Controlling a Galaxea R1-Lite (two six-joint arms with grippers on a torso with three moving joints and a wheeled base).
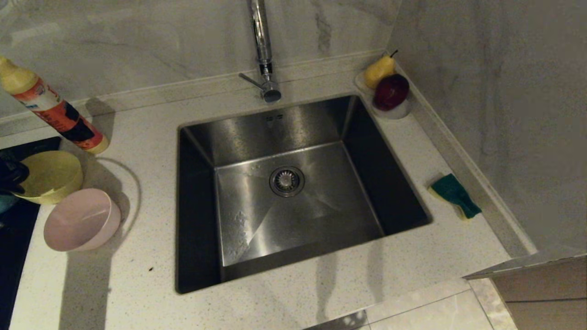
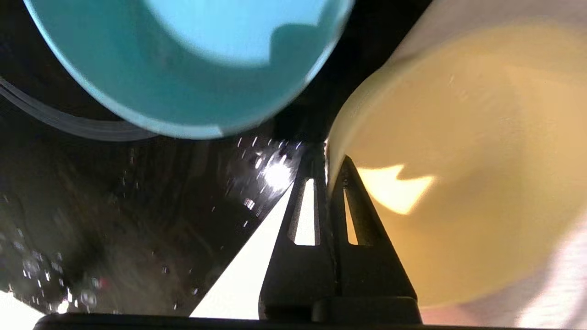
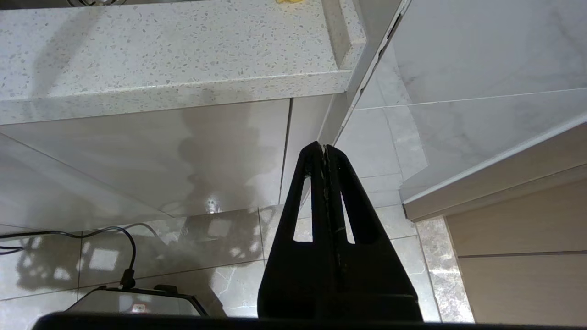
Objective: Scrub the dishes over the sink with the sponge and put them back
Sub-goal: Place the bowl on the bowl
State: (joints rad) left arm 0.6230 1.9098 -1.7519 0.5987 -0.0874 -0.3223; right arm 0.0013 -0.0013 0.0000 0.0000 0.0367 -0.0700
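The left gripper (image 2: 326, 156) is pinched shut on the rim of the yellow bowl (image 1: 49, 176), one finger inside the wall and one outside, and the bowl sits tilted on the counter (image 1: 137, 284) to the left of the sink (image 1: 293, 192), at the edge of the dark hob (image 1: 18, 229). From that grip the sink basin lies to the right, past the pink bowl (image 1: 81, 220), which rests just beside the yellow one and nearer the robot; the blue bowl (image 2: 183, 68) is close on the far side of the fingers, away from the sink. The sponge (image 1: 455, 195) lies on the counter right of the sink, its long axis running roughly along the wall edge, so the right arm is the nearer one to it; the right gripper (image 3: 325, 151) hangs parked just past the counter's front edge, above counter height, fingers pressed together on nothing. Carrying the bowl over the basin looks like the next step, and the pink bowl and the leaning bottle (image 1: 50, 107) flank the path. The speckled stone counter is smooth, and the marble walls close in behind and to the right of the sink
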